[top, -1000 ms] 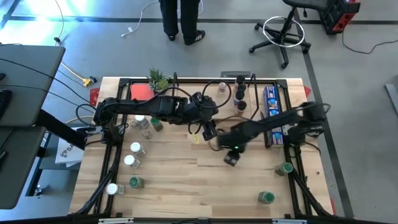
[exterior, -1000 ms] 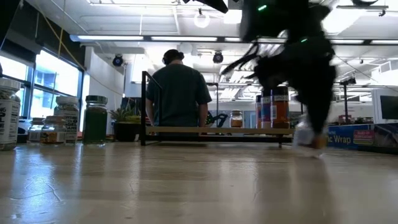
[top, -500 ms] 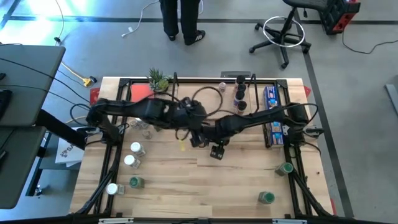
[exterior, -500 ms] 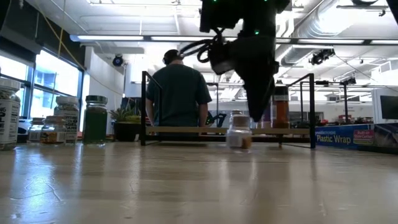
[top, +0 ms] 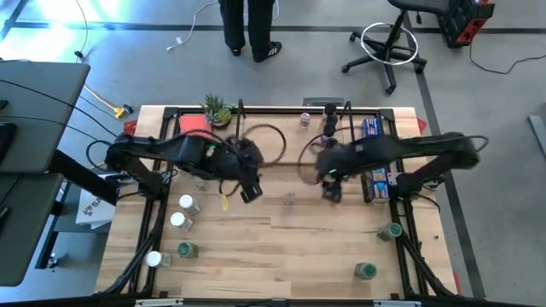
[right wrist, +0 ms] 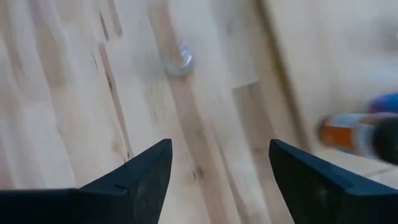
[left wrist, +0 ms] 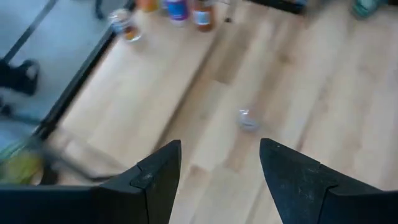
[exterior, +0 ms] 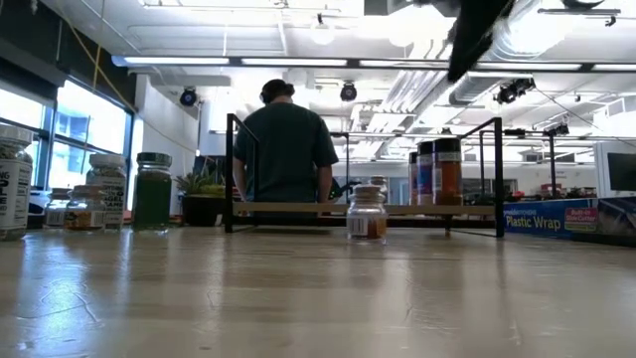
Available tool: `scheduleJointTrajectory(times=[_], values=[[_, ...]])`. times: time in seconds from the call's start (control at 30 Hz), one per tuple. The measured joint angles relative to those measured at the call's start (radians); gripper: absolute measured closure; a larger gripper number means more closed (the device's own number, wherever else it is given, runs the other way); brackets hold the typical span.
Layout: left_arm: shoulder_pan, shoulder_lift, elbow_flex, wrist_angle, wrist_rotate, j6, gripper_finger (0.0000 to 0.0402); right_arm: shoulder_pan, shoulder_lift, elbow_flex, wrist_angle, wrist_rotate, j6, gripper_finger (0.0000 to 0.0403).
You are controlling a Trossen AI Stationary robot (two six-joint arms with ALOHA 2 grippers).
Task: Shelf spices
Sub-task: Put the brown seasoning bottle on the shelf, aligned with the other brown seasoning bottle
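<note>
Overhead, the right gripper (top: 331,193) hangs just in front of the shelf (top: 290,119), near its right end, its arm stretching in from the table's right edge. Its fingers (right wrist: 134,177) stand wide apart with nothing between them. The left gripper (top: 249,192) sits left of centre, arm folded back toward the left side, and its fingers (left wrist: 152,177) are also spread and empty.

Between the two grippers, a small clear-topped jar (exterior: 367,212) with brownish contents stands upright by itself on the table (top: 281,247), apart from both and a little in front of the shelf. From above it is only a faint pale spot (top: 289,199); both wrist cameras catch it blurred.

A few spice jars (exterior: 435,171) are on the shelf at its right, though the labels cannot be read. More jars (top: 182,213) sit loose along the table's left side, and two green-topped ones (top: 391,230) near the right front. Level with the table, only a dark bit of arm (exterior: 477,30) shows at the top, cut off. A person (exterior: 283,139) stands beyond the table, back turned.
</note>
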Motion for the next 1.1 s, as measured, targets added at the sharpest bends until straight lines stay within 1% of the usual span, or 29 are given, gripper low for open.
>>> scheduleJointTrajectory(times=[0.03,0.1,0.2,0.3,0.33,0.43,0.53,0.67,0.77,0.87,1.0,1.1], values=[[-0.001,0.001,-0.042,0.05,0.029,0.027,0.0188,0.0,-0.054,-0.011,0.0,0.016,0.02,0.014],[0.009,0.004,-0.151,0.189,0.122,0.082,0.0188,0.001,-0.16,-0.032,0.001,0.058,0.08,0.0139],[0.034,0.006,-0.33,0.492,0.26,0.161,0.0188,0.001,-0.29,-0.058,0.0,0.125,0.172,0.0139],[0.053,0.02,-0.477,0.761,0.309,0.244,0.0187,0.0,-0.399,-0.076,0.0,0.174,0.261,0.0139],[0.059,0.028,-0.513,0.807,0.312,0.267,0.0186,0.0,-0.429,-0.082,-0.001,0.183,0.285,0.0139],[0.082,0.06,-0.576,0.837,0.322,0.289,0.0179,0.0,-0.493,-0.093,-0.01,0.209,0.34,0.0139],[0.109,0.1,-0.612,0.822,0.367,0.231,0.0163,0.0,-0.526,-0.095,-0.015,0.231,0.375,0.0139],[0.125,0.185,-0.628,0.851,0.414,0.187,0.0129,0.0,-0.535,-0.095,-0.014,0.255,0.374,0.0139],[0.128,0.24,-0.627,0.896,0.42,0.182,0.0105,0.0,-0.525,-0.095,-0.013,0.257,0.372,0.0139],[0.129,0.287,-0.627,0.933,0.385,0.18,0.0095,0.0,-0.51,-0.095,-0.012,0.257,0.373,0.0139],[0.125,0.32,-0.627,0.983,0.294,0.147,0.0093,0.0,-0.494,-0.095,-0.01,0.257,0.374,0.0139],[0.121,0.332,-0.627,1.023,0.277,0.155,0.0096,0.0,-0.485,-0.095,-0.01,0.257,0.374,0.0139]])
